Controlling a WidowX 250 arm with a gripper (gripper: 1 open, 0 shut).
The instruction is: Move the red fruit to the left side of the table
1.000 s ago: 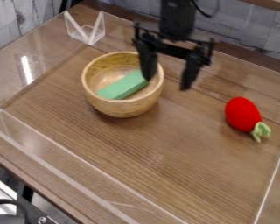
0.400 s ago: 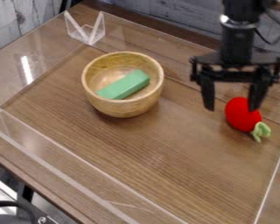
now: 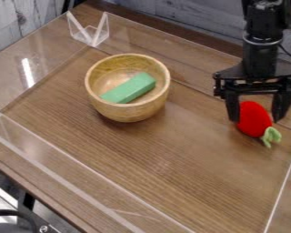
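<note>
While its two dark fingers stand spread wide and point down, the end effector (image 3: 255, 98) hangs at the right of the frame, straddling the red fruit (image 3: 254, 117) without gripping it. That fruit lies on the desk (image 3: 160, 173) near the right edge, its pale green stem toward lower right. Left of centre sits a wooden bowl (image 3: 127, 88) holding a green block (image 3: 126, 89). Brown wood grain covers the surface, bordered by low clear walls (image 3: 87, 29); grey tiles show behind. No writing is legible.
</note>
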